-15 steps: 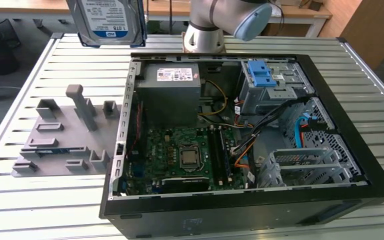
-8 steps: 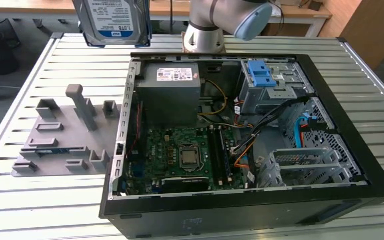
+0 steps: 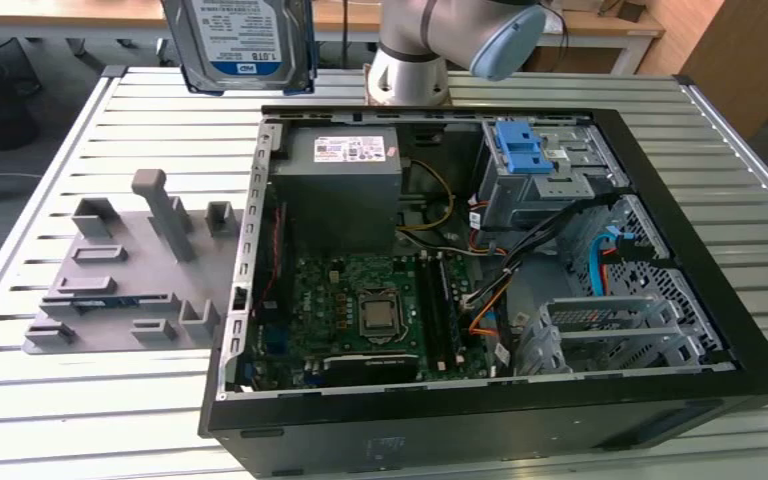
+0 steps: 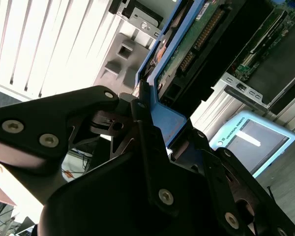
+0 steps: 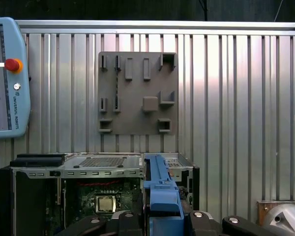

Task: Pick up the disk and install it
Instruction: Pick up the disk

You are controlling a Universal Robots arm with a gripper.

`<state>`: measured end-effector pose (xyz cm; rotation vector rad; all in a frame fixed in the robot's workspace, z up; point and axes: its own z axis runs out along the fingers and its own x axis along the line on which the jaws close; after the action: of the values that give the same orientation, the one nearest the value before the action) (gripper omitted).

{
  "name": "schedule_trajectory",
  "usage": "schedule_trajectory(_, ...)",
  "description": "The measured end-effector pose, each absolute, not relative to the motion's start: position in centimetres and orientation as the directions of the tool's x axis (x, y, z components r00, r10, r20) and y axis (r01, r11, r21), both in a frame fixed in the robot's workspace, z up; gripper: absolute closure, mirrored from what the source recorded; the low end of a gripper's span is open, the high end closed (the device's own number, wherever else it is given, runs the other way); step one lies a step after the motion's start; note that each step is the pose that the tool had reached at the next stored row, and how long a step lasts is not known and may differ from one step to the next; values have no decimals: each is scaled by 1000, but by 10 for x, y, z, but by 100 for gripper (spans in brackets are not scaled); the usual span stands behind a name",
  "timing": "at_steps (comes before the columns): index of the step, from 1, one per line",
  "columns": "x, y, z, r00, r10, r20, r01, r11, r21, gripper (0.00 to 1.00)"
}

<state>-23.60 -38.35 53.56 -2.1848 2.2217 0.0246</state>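
Pickup part is pretty much done: disk (image 3: 248, 45) is clamped by its blue bracket in the gripper (image 4: 167, 125), fingers closed on it, and held up in the air, well apart from the open case (image 3: 704, 400). Install is left to be done, since it isn't seated in the cage (image 3: 544, 175) yet.

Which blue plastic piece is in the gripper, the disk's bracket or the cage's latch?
The bracket framing the disk, clamped in the gripper. The blue latch sits on the drive cage inside the case.
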Motion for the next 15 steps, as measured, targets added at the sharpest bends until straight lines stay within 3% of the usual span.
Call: schedule_trajectory(15, -214, -384, 536, -17, -999, -29, -1000, 17, -7, 63)
